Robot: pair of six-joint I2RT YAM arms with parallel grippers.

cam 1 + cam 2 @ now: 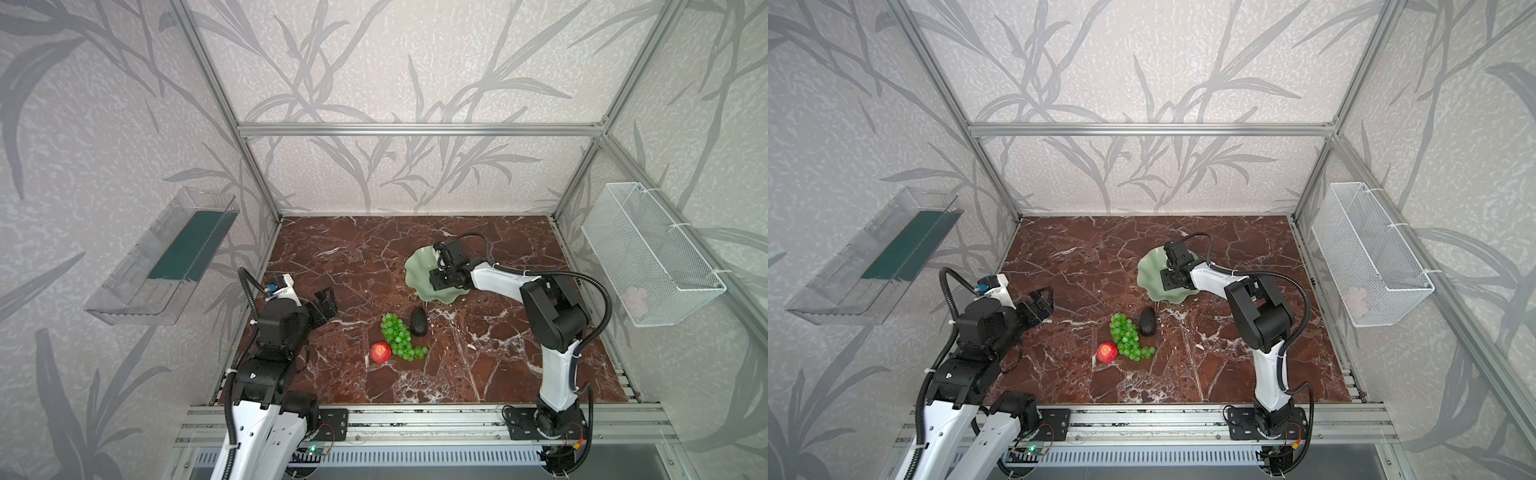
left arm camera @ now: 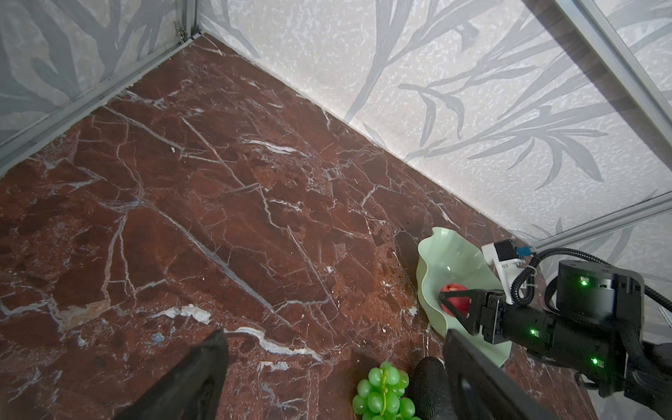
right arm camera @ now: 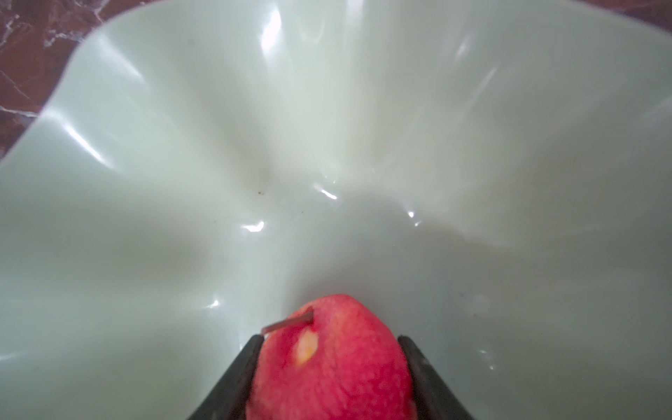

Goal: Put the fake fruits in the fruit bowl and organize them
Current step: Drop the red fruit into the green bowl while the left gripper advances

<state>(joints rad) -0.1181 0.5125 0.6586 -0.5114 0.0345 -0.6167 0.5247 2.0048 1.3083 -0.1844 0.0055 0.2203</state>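
Top views, left gripper (image 1: 325,305): spread wide, empty, held above the table (image 1: 478,365).
Top views, right gripper (image 1: 1169,279): positioned over the bowl (image 1: 1148,272); grip hidden.
Top views, fruit: grapes (image 1: 400,337) laid on the table between loose apple (image 1: 381,352) and avocado (image 1: 419,322).
Left wrist: held apple (image 2: 454,291) seen in the right gripper, over the bowl.
Right wrist: right gripper clamped on the held apple, low inside the bowl.

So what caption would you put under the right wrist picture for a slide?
The right hand grips a red apple inside the pale green, wavy-rimmed fruit bowl.
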